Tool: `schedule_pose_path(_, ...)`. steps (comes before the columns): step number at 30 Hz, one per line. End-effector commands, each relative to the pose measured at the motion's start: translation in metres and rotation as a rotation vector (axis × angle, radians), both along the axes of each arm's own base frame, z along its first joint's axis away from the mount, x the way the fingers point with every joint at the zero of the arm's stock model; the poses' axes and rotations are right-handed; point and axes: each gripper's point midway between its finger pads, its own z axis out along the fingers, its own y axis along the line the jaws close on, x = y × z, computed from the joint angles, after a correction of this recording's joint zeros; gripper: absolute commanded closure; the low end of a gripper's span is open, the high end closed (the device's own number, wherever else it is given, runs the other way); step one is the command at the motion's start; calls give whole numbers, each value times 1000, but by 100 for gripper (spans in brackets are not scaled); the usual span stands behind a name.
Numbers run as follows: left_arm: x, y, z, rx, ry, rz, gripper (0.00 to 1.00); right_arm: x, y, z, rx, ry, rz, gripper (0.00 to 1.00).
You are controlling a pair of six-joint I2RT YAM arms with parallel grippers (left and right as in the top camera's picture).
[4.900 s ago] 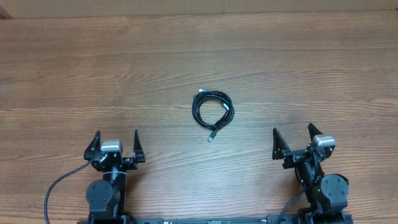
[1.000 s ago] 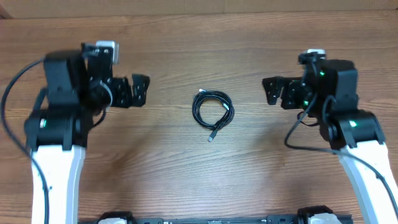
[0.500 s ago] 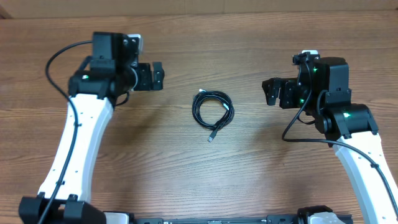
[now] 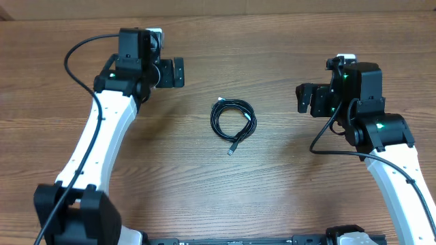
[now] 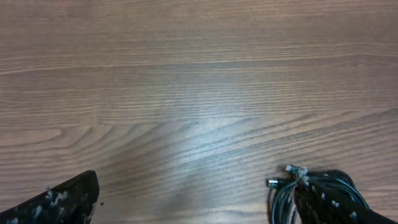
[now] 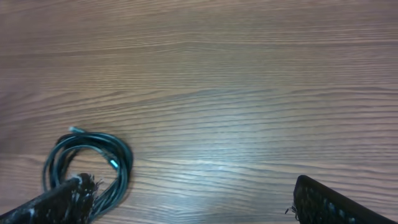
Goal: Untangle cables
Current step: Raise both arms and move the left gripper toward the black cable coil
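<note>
The cables lie in one small black coil at the middle of the wooden table, with one plug end trailing toward the near side. My left gripper hovers to the coil's far left, open and pointing right. To the coil's right, my right gripper is also open and points left at it. In the left wrist view the cables show at the bottom right, partly behind one finger. In the right wrist view the cables sit at the lower left beside a finger. Neither gripper touches them.
A pale strip runs beyond the table's far edge at the top. Thicker black wires loop off the left arm, and others hang from the right arm. Both arm bases stand at the near edge.
My left arm has swung right and toward the far side, nearer the coil. The right gripper has moved toward the far side. The cables have not moved, and both grippers stay open.
</note>
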Motion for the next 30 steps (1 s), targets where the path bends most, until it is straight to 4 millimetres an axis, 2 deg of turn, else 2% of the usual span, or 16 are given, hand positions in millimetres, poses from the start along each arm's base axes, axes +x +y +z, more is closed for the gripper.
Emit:
schedule_pose_path(1, 10, -9, -13, -30, 20, -2, 0, 4, -6, 14, -30, -43, -27, 0)
schedule_pose_path(11, 29, -12, -74, -68, 114, 64, 0, 2, 0, 12, -3, -28, 2, 0)
schedule_pose_path(12, 34, -23, -97, -80, 141, 64, 0, 2, 0, 6, 14, -5, -18, 0)
schedule_pose_path(16, 39, -41, -104, -104, 131, 55, 0, 0, 0, -5, 23, 40, -34, 0)
schedule_pose_path(20, 42, -56, -117, -89, 127, 31, 5, 0, 0, -13, 36, 69, -53, 0)
schedule_pose_path(30, 34, -60, -174, -45, 226, 50, 7, 0, 0, -18, 50, 86, -71, 0)
